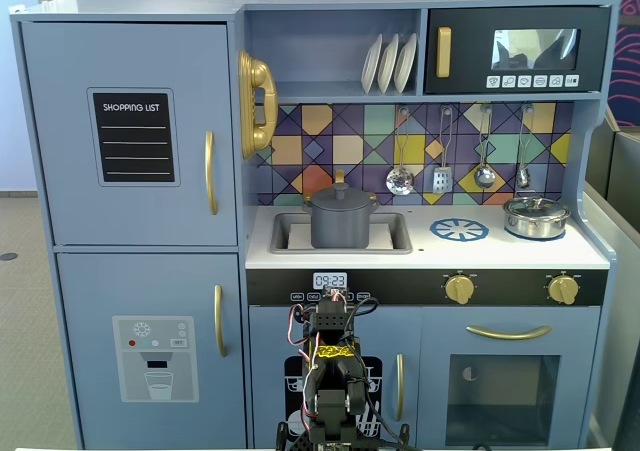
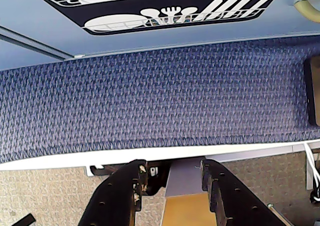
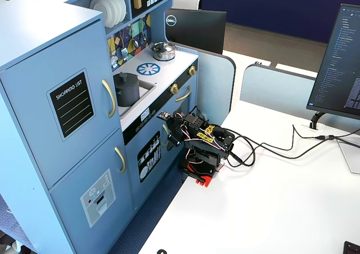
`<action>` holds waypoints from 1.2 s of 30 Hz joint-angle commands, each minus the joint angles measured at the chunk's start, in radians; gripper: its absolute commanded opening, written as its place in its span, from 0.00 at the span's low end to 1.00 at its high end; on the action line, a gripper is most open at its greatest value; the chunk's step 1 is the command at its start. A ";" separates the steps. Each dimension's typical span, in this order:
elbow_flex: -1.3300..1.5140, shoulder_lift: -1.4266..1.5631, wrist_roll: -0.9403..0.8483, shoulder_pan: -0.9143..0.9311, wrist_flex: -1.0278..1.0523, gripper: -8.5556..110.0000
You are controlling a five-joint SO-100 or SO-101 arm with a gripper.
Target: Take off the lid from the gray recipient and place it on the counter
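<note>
The gray recipient stands in the sink cutout of the white counter, with the lid on it, knob up. In the other fixed view the recipient and its lid show left of the burner print on the counter. My gripper is folded low in front of the kitchen's lower door, well below the counter and far from the pot. In the wrist view my gripper is open and empty; the pot and lid are out of that view.
A shiny silver pot stands at the counter's right, next to the blue burner print. The wrist view shows blue carpet and the white table edge. Cables and monitors lie on the table behind the arm.
</note>
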 commanded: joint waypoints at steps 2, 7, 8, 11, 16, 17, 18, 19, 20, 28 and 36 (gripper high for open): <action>-0.002 -0.012 0.026 0.069 0.172 0.07; -0.002 -0.012 0.034 0.067 0.172 0.07; -0.002 -0.012 0.035 0.067 0.170 0.07; -0.003 -0.012 0.040 0.066 0.170 0.07; -0.091 -0.014 0.095 0.051 0.094 0.07; -0.137 -0.018 0.112 0.046 0.063 0.07; -0.195 -0.040 0.117 0.041 0.031 0.07; -0.261 -0.064 0.110 0.038 0.005 0.07; -0.336 -0.094 0.089 0.034 -0.015 0.07; -0.798 -0.296 -0.104 0.038 -0.379 0.07; -0.879 -0.476 -0.084 0.000 -1.014 0.19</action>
